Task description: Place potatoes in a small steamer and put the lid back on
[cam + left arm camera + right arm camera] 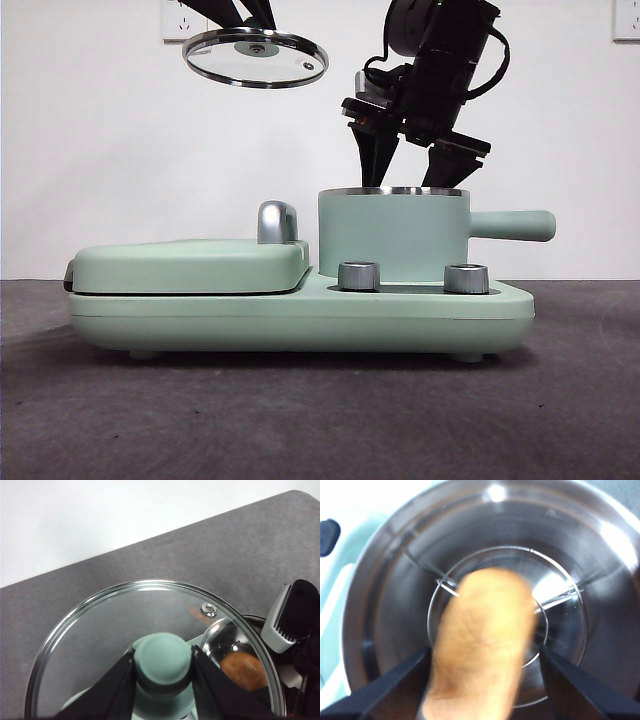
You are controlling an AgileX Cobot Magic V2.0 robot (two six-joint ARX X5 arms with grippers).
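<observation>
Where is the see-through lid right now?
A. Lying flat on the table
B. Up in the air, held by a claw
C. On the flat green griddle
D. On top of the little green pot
B. The left claw grips the lid by its knob, high above the griddle and clear of the pot.

The table (300, 420) has a dark gray top that looks a bit rough, like felt. A white wall stands behind it. 1 big thing sits right on the table: a long mint green cooker base (300, 318). It stands on little round feet, and a soft shadow lies under it. The base has 2 shiny silver knobs (360, 276) on its front. In the left wrist view, the same gray top runs up to the white wall.
</observation>
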